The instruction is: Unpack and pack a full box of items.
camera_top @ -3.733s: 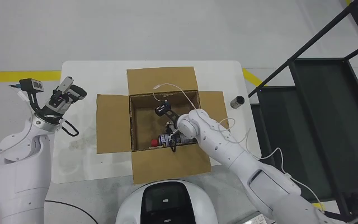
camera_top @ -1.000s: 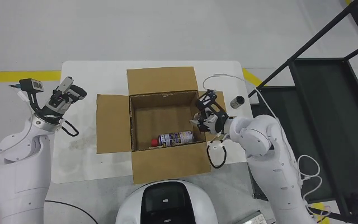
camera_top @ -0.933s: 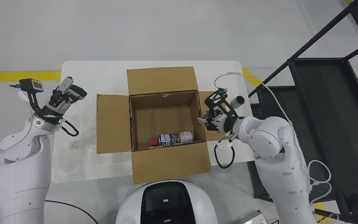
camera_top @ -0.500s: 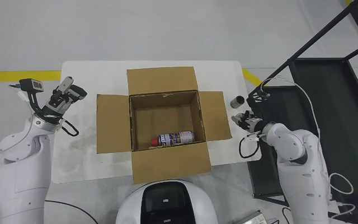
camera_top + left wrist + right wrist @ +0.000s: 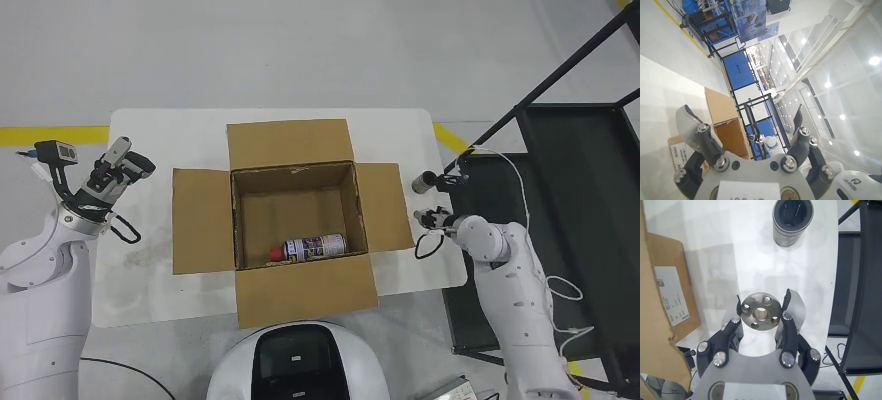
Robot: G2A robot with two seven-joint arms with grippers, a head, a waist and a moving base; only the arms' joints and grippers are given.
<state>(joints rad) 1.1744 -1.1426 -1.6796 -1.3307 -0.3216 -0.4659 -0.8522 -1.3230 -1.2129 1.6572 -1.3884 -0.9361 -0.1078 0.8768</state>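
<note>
brown cardboard box (image 5: 290, 145) sits on the white table (image 5: 160, 130) with all four flaps folded out flat and its mouth open upward. inside it i see one white spray can with a red cap (image 5: 313, 246), lying on its side against the wall nearest the robot. its long axis runs across the box from side to side, and the cap points toward the robot's left. the right claw (image 5: 762, 298) is over the strip of table between the box's right flap and the table's right edge, clenched on a round steel flange disc (image 5: 750, 317). a finger presses each side of the disc's rim, and its flat face, with a centre bore and four bolt holes, is turned toward the wrist camera. i cannot tell whether the disc touches the table. a grey metal cylinder (image 5: 792, 222) with a dark hollow bore stands apart from the disc, farther from the robot near the same edge; whether it is upright or lying i cannot tell. the left claw (image 5: 743, 113) hangs off the table's left side, released, its fingers spread wide with nothing between them.
</note>
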